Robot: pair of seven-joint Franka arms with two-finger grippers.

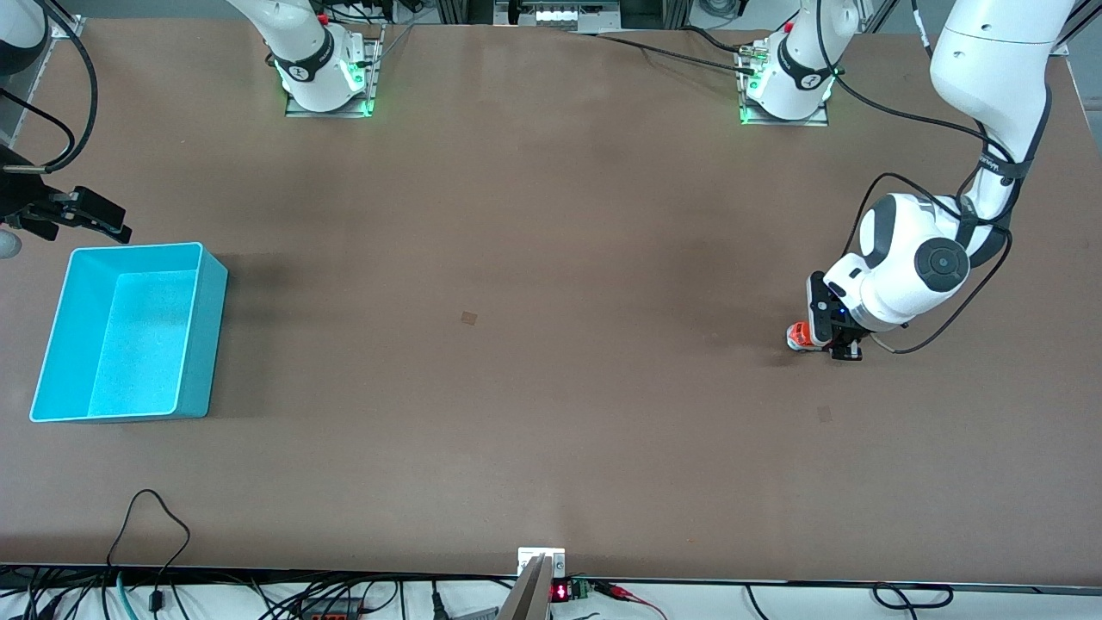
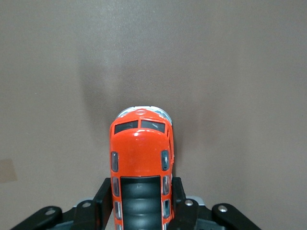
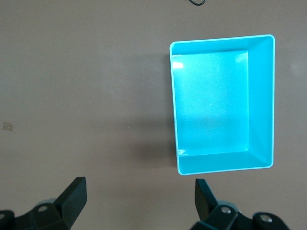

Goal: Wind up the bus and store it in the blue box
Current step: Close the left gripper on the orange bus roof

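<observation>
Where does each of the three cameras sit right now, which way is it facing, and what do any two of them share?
Front view: high across the table, facing both arm bases; shows the left end effector shut on the bus and the right end effector waiting near the blue box.
Left wrist view: on the left wrist, looking down at the bus between its fingers.
Right wrist view: on the right wrist, looking down at the blue box; its open end effector shows.
Shared: front and left wrist show the bus; front and right wrist show the box.

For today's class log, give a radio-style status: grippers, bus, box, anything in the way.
Left gripper shut on the bus, low at the table. Right gripper open, waiting high beside the blue box. Box holds nothing. No obstruction seen between them.
</observation>
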